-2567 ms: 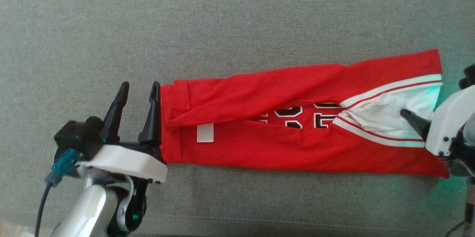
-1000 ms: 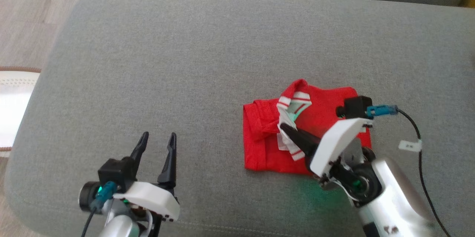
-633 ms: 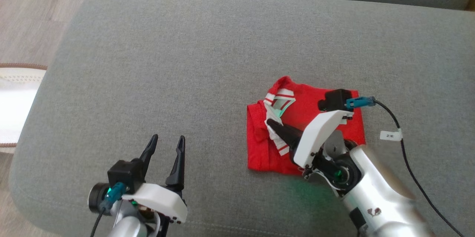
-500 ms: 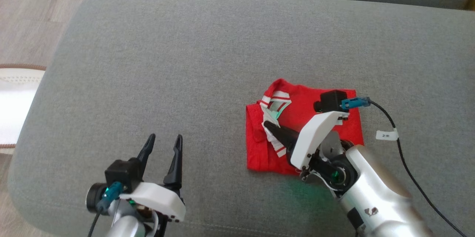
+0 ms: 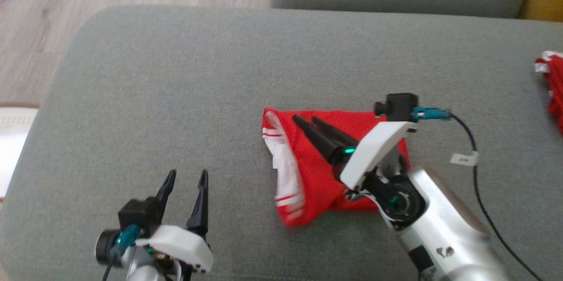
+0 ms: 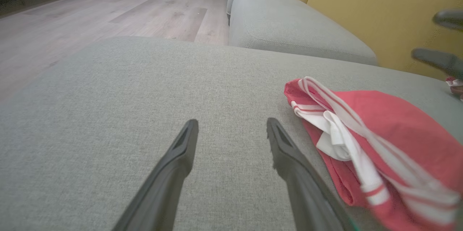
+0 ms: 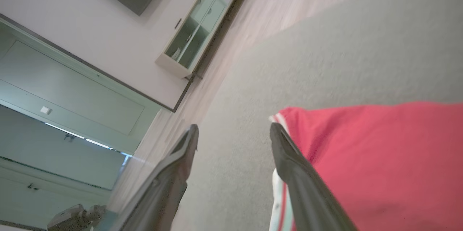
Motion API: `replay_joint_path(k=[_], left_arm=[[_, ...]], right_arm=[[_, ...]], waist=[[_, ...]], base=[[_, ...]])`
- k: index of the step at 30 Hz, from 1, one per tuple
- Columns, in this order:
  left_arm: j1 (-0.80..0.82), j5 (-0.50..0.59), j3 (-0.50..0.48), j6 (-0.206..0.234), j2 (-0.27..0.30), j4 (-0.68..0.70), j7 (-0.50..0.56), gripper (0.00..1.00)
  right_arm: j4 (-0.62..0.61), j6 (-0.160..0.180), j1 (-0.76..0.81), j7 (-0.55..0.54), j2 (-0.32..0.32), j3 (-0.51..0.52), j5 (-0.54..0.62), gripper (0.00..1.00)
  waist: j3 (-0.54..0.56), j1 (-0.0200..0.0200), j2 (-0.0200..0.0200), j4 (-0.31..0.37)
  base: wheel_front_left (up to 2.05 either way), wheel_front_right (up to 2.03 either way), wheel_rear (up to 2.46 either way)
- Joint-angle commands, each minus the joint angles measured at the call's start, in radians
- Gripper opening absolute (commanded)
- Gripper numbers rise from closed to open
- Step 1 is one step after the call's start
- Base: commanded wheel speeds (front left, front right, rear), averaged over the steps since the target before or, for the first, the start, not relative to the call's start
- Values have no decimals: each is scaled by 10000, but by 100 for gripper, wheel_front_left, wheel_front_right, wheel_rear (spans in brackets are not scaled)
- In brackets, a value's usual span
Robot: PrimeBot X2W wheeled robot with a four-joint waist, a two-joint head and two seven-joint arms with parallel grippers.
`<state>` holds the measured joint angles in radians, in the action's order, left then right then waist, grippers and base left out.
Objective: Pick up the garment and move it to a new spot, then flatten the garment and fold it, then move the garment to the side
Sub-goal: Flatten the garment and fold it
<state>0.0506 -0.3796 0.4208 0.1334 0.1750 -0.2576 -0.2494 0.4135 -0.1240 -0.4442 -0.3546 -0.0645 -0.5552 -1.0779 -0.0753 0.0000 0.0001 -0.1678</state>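
Head view | shirt [image 5: 313, 180] lies right under right gripper [image 5: 305, 118], fingers spread, empty | left gripper [image 5: 188, 174] spread wide too, empty, shirt off at its 3 o'clock

Your robot's left gripper [image 5: 188, 174] sat at the lower left of the head view. Its two dark fingers [image 5: 200, 204] pointed up the frame and were spread apart, above a white wrist housing [image 5: 173, 246] and a black camera block [image 5: 140, 214]. The right gripper [image 5: 305, 118] reached in from the lower right on a silver forearm [image 5: 444, 237], angled up and to the left, its jaws parted. A green light [image 5: 349, 151] glowed at the base of its fingers. A black cable [image 5: 477, 184] trailed from its wrist. Each wrist view showed that arm's own fingers standing wide apart.
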Motion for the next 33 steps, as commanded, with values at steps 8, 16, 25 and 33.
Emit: replay_joint_path(k=[8, 16, 25, 33], left_arm=[[-488, 45, -643, 263, 190, 610, -124, 100], [-854, 460, -908, 327, 55, 1103, -124, 100], [-1427, 1007, -1479, 41, -110, 1096, -124, 100], [-1820, 1336, -1929, -286, -272, 1007, -124, 100]], right_arm=[[-2269, -67, 1367, 789, -703, 2450, 4268, 100], [-4170, -67, 3797, 1400, -1193, 4630, 7785, 100], [-3921, -67, 5857, 4070, -517, 5654, 9297, 100], [-2752, -67, 6169, 5298, -111, 5845, 9576, 100]], waist=[[764, 0, -1, 658], [961, 0, -1, 761], [1307, 0, -1, 547], [1511, 0, -1, 562]], base=[[0, 0, 0], [0, 0, 0], [0, 0, 0], [0, 0, 0]])
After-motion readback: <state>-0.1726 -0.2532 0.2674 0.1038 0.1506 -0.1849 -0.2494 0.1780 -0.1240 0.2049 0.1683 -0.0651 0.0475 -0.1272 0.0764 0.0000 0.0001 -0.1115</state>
